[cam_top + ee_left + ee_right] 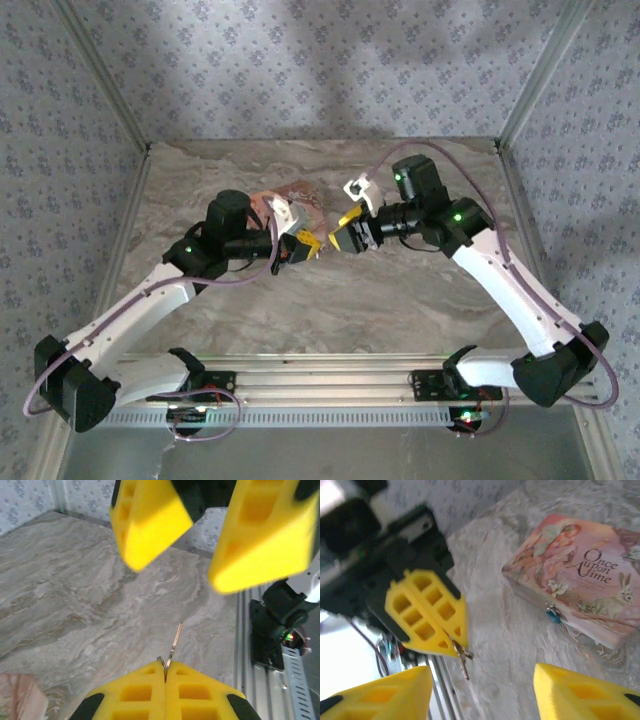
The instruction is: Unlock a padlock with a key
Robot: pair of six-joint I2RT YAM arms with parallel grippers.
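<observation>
**Clerk:** Item one, nearest: left tool (pixel 166 672). Condition?

**Checker:** Pads pressed together and pinching the key (pixel 173 642) by its head. The blade sticks out past the tips, in the air above the worktop (pixel 75 590).

**Clerk:** Item two: right tool (pixel 482 672).

**Checker:** Jaws spread wide, nothing between them. It faces the left tool tip to tip. It is near the key but not touching it.

**Clerk:** Item three, farther off: padlock (pixel 553 614).

**Checker:** Small teal block, hanging at the clasp on the front face of the box (pixel 580 575). The box lies flat on the worktop beyond the left tool. The padlock is well apart from the key. It is too small to read the shackle or find the keyhole.

**Clerk:** Ledger, done?

**Checker:** One entry: the key is off the worktop and firmly held.

**Clerk:** Ledger, outstanding?

**Checker:** By my reckoning, nearly everything.
- With the empty right tool set opposite the key, a handover or a re-grip looks like the step in hand.
- The key must then be carried to the padlock.
- The blade has to be lined up with the keyhole, pushed in and turned.
- The shackle has to be freed.
- The padlock hangs loose at the clasp, so it will likely need steadying by the other tool.

Stage: early. The key is nowhere near the padlock.
</observation>
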